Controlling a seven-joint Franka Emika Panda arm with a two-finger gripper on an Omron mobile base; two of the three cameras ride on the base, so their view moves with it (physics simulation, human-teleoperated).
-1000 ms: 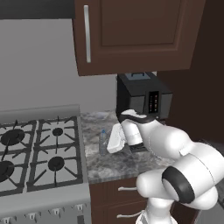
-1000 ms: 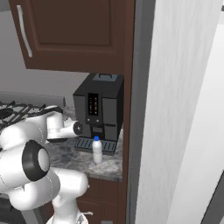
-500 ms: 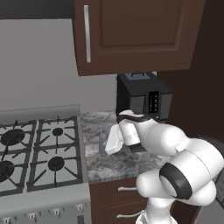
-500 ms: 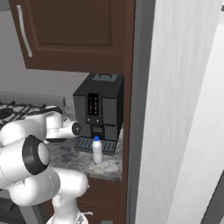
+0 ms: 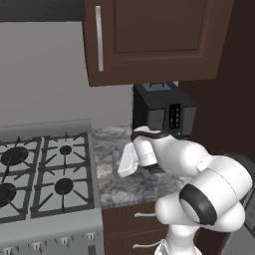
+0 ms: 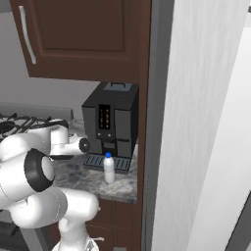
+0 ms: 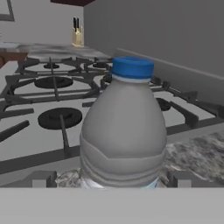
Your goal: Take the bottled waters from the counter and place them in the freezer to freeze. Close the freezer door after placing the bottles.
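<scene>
The gripper (image 7: pixel 112 181) stands wide, its fingertips (image 7: pixel 41 179) flanking the clear greyish bottle (image 7: pixel 124 131) on the counter (image 5: pixel 129 187) beside the gas stove (image 5: pixel 45 174). The right base view shows the milky white bottle (image 6: pixel 109 168) at the coffee machine's (image 6: pixel 112 125) six o'clock.

The bench (image 5: pixel 130 185), a grey-and-white speckled stone slab, sat between the gas stove (image 5: pixel 45 174) and the tall side panel. A black coffee machine (image 6: pixel 110 126) stood on it at the back. The milky white bottle (image 6: pixel 109 168) stood upright just in front of the machine's drip tray. The clear greyish bottle (image 5: pixel 116 161) stood upright near the stove edge.
</scene>
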